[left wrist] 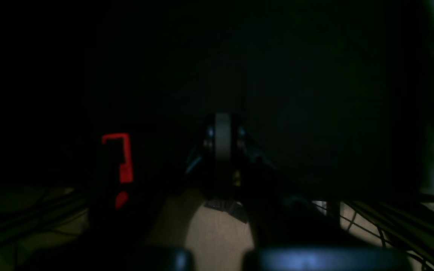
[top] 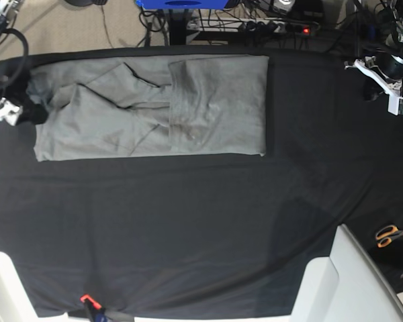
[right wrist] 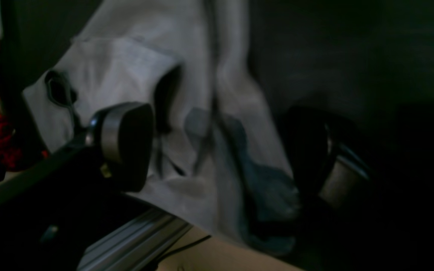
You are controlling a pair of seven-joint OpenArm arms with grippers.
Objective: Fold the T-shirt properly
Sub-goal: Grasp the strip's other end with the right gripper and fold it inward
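The grey T-shirt (top: 154, 111) lies on the black table cloth (top: 188, 221) at the back left, folded into a long band with a doubled panel at its right end. My right gripper (top: 28, 109) is at the band's left end. In the right wrist view its jaws stand open and wide apart, with rumpled grey T-shirt (right wrist: 126, 67) fabric between and beyond the fingers (right wrist: 126, 143); nothing is pinched. My left gripper (top: 393, 90) hangs at the back right, far from the shirt. In its own dark view the left gripper (left wrist: 222, 139) is shut on nothing.
Orange-handled scissors (top: 389, 235) lie off the cloth at the right. White panels (top: 349, 282) cover the front right corner. A red clamp (top: 87, 300) sits at the front edge. Cables and a power strip (top: 255, 27) run behind the table.
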